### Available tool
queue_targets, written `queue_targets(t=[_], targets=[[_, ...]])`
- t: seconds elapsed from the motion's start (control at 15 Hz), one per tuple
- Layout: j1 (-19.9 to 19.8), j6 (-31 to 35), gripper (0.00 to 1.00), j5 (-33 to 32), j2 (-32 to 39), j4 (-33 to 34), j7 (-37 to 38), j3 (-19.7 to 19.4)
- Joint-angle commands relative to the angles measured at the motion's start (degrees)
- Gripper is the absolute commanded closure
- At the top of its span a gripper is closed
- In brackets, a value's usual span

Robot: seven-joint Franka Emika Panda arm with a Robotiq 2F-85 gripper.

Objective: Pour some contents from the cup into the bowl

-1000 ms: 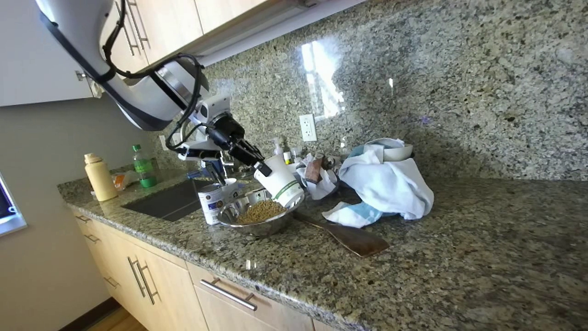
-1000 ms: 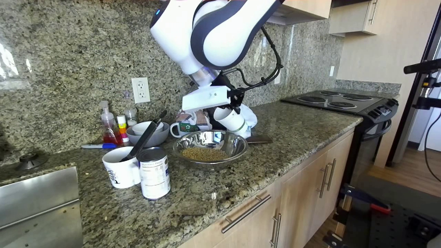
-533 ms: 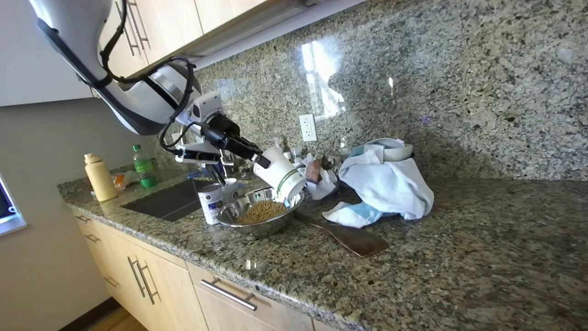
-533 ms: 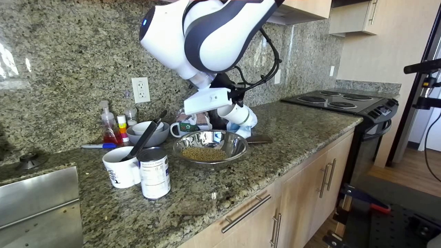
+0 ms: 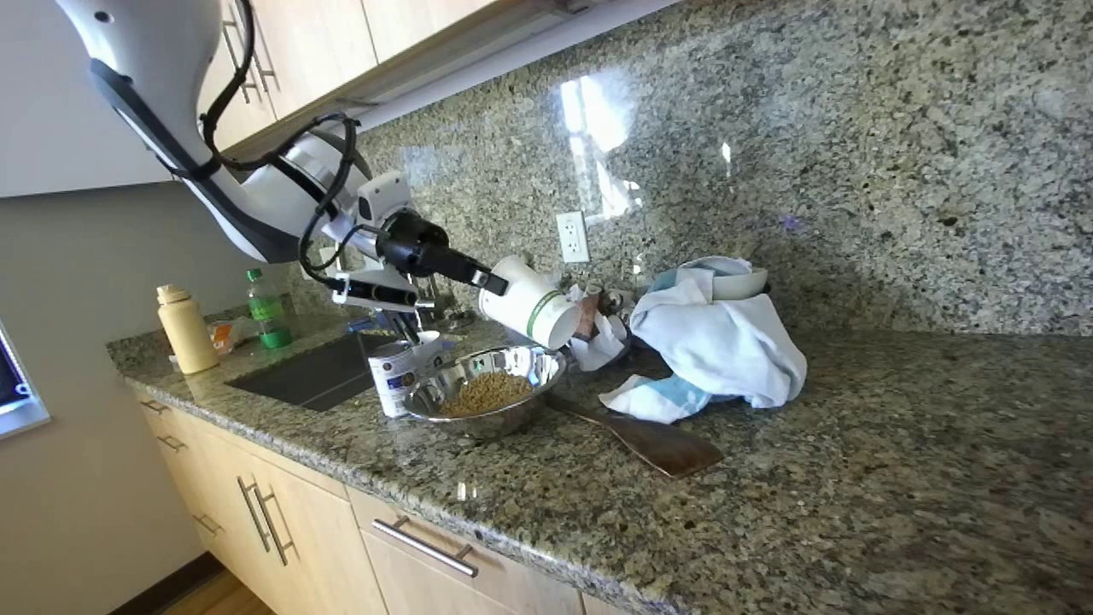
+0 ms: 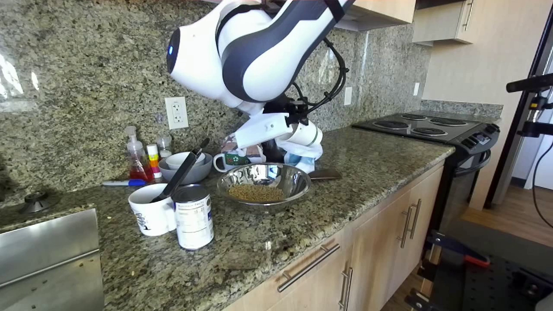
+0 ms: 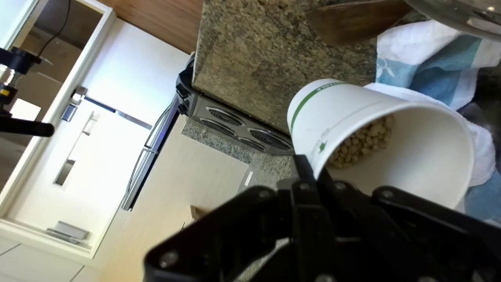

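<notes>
The white paper cup (image 5: pixel 523 297) with a green band is tilted over, its mouth toward the gripper side and its base toward the lower right. My gripper (image 5: pixel 493 282) is shut on the cup's wall by the rim, one finger inside and one outside, as in the wrist view (image 7: pixel 314 172). Tan beans (image 7: pixel 364 141) lie inside the cup. The cup also shows in an exterior view (image 6: pixel 306 134), partly hidden by the arm. It is above and beside the far right rim of the metal bowl (image 5: pixel 512 420). The bowl holds tan beans (image 6: pixel 255 193) and stands on the counter.
A wooden spatula (image 5: pixel 666 444) lies right of the bowl. A towel over bowls (image 5: pixel 726 333) is behind it. A can (image 6: pixel 194 224) and a white mug (image 6: pixel 151 216) with a black-handled tool stand by the sink (image 5: pixel 316 376). A green mug (image 6: pixel 235 160) sits behind the bowl.
The cup has risen, its base most of all, so it lies closer to level. The arm's wrist has turned with it. The beans in the bowl look the same.
</notes>
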Motion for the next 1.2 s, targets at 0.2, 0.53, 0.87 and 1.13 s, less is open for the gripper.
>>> queue_targets(t=[0.2,0.53,0.87,1.13], targets=[[1.05,-7.91,0.99,-5.02,3.9,3.96,-1.05,1.17],[1.28,-11.16,0.99,-7.07,5.41,5.06,-1.14,1.72],[1.38,-14.34,0.99,-8.67,5.73,4.83,-0.81,1.93],[1.55,-16.59,0.99,-8.89,5.5,4.18,-0.61,2.25]])
